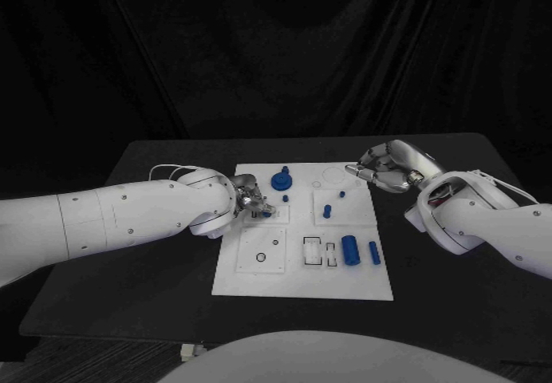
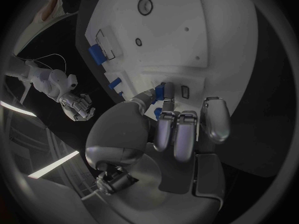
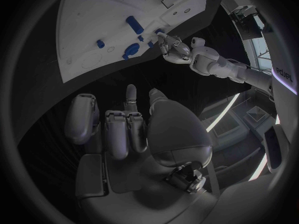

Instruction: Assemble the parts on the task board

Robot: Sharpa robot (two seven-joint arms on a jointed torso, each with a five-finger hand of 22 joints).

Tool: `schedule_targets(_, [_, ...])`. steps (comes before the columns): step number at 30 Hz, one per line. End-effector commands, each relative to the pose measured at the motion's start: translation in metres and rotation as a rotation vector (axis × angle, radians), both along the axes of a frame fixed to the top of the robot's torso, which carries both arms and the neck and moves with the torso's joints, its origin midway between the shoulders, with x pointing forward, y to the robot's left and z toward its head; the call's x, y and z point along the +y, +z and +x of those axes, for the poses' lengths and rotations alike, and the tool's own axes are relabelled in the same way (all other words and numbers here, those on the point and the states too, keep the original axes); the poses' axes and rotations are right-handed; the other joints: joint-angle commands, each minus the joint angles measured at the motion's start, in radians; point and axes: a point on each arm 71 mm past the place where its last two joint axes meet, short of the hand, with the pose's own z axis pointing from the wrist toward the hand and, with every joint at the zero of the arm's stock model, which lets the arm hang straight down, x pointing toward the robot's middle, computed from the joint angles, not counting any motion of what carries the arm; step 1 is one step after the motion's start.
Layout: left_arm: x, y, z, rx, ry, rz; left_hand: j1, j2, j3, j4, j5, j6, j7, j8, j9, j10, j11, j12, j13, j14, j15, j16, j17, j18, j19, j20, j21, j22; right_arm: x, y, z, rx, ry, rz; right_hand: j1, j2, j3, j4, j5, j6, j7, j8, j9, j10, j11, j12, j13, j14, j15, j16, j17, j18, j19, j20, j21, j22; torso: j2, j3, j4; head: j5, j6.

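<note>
The white task board (image 1: 301,275) lies in the middle of the black table. My left hand (image 1: 245,204) sits over the board's left edge and pinches a small blue part (image 2: 166,91) between thumb and a finger, low over the board (image 2: 187,40). My right hand (image 1: 388,167) hovers off the board's far right corner, fingers curled in, holding nothing; its palm and fingers (image 3: 124,129) show the same in the right wrist view. A low, round blue disc lies at the board's far side. Two small blue pegs (image 1: 327,211) stand right of centre.
A thick blue cylinder (image 1: 349,247) and a thinner blue bar (image 1: 374,252) lie at the board's near right, beside rectangular slots (image 1: 313,250). A small round hole (image 1: 261,258) is at the near left. Bare black table (image 1: 138,287) surrounds the board.
</note>
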Motion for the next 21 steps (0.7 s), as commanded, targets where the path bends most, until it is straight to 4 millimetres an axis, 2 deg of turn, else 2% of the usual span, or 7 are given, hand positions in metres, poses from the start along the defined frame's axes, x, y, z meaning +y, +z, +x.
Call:
schedule_targets(1, [-0.001,-0.009,-0.006,0.047,-0.021,0.006,0.034,0.002,0.033,0.006,0.008,-0.004,-0.016,-0.042,-0.077,0.003,-0.005,-0.026,0.118,0.057,-0.011,-0.01,0.199,-0.038,0.0,-0.007,-0.017,0.037,-0.001,-0.002,0.0,0.007,-0.01,-0.006,0.031,-0.003,-0.021,-0.003,0.02,-0.009,-0.001,0.002,0.006,0.104,0.0,0.017,0.271,0.108,0.002,0.025,0.268,0.003,-0.002,0.004,-0.012,0.169,0.0,0.0001,0.0003,-0.001,0.0])
schedule_targets(5, [-0.002,-0.007,-0.006,0.032,-0.018,-0.006,0.061,-0.004,0.043,-0.009,0.045,-0.004,-0.017,-0.034,-0.067,0.007,-0.008,-0.025,0.121,0.059,-0.013,-0.01,0.201,-0.038,0.003,-0.01,-0.017,0.042,-0.001,-0.002,0.0,0.007,-0.011,-0.007,0.031,-0.003,-0.021,-0.003,0.02,-0.009,-0.001,0.002,0.006,0.104,0.0,0.017,0.271,0.108,0.002,0.025,0.268,0.003,-0.002,0.004,-0.012,0.169,0.0,-0.0001,0.0002,-0.002,0.0])
schedule_targets(13, [0.0,-0.005,-0.007,0.013,-0.004,-0.012,0.071,-0.01,0.05,-0.016,0.082,-0.002,-0.019,-0.025,-0.058,0.011,-0.01,-0.023,0.124,0.061,-0.015,-0.009,0.206,-0.04,0.009,-0.012,-0.015,0.047,-0.002,-0.002,-0.001,0.009,-0.014,-0.008,0.031,-0.003,-0.021,-0.003,0.02,-0.009,-0.001,0.002,0.006,0.104,0.0,0.017,0.271,0.108,0.002,0.025,0.268,0.003,-0.002,0.004,-0.012,0.169,0.0,0.0,-0.0002,-0.004,0.0])
schedule_targets(15, [0.002,-0.003,-0.006,0.008,0.001,-0.01,0.076,-0.013,0.056,-0.019,0.104,-0.003,-0.02,-0.022,-0.053,0.011,-0.011,-0.024,0.124,0.062,-0.016,-0.008,0.207,-0.04,0.011,-0.013,-0.015,0.049,-0.002,-0.002,0.0,0.009,-0.014,-0.008,0.031,-0.003,-0.021,-0.003,0.02,-0.009,-0.001,0.002,0.006,0.104,0.0,0.017,0.271,0.108,0.002,0.025,0.268,0.003,-0.002,0.004,-0.012,0.169,0.0,0.0,-0.0003,-0.003,0.0])
schedule_targets(19, [0.004,0.0,-0.004,-0.002,0.008,-0.006,0.081,-0.013,0.063,-0.023,0.122,-0.005,-0.02,-0.019,-0.05,0.012,-0.011,-0.024,0.125,0.062,-0.017,-0.009,0.207,-0.04,0.012,-0.014,-0.015,0.051,-0.002,-0.002,0.0,0.01,-0.014,-0.009,0.031,-0.003,-0.021,-0.003,0.02,-0.009,-0.001,0.002,0.006,0.104,0.0,0.017,0.271,0.108,0.002,0.025,0.268,0.003,-0.002,0.004,-0.012,0.169,0.0,-0.0001,-0.0003,-0.002,0.0])
schedule_targets(20, [0.004,0.001,-0.004,-0.004,0.009,-0.006,0.084,-0.014,0.067,-0.025,0.131,-0.005,-0.019,-0.018,-0.048,0.012,-0.011,-0.024,0.125,0.063,-0.017,-0.008,0.207,-0.04,0.013,-0.014,-0.016,0.051,-0.002,-0.002,0.0,0.01,-0.014,-0.009,0.031,-0.003,-0.021,-0.003,0.02,-0.009,-0.001,0.002,0.006,0.104,0.0,0.017,0.271,0.108,0.002,0.025,0.268,0.003,-0.002,0.004,-0.012,0.169,0.0,0.0,-0.0001,-0.003,0.0])
schedule_targets(21, [0.004,0.001,-0.003,-0.007,0.009,-0.006,0.092,-0.016,0.082,-0.034,0.159,-0.007,-0.017,-0.014,-0.043,0.012,-0.01,-0.025,0.124,0.063,-0.017,-0.009,0.207,-0.04,0.013,-0.015,-0.017,0.053,-0.002,-0.002,0.0,0.01,-0.014,-0.009,0.034,-0.002,-0.021,-0.002,0.021,-0.01,-0.001,0.001,0.006,0.104,0.001,0.017,0.271,0.108,0.003,0.025,0.268,0.003,-0.002,0.005,-0.013,0.169,0.0,0.0,-0.0002,-0.003,0.0])
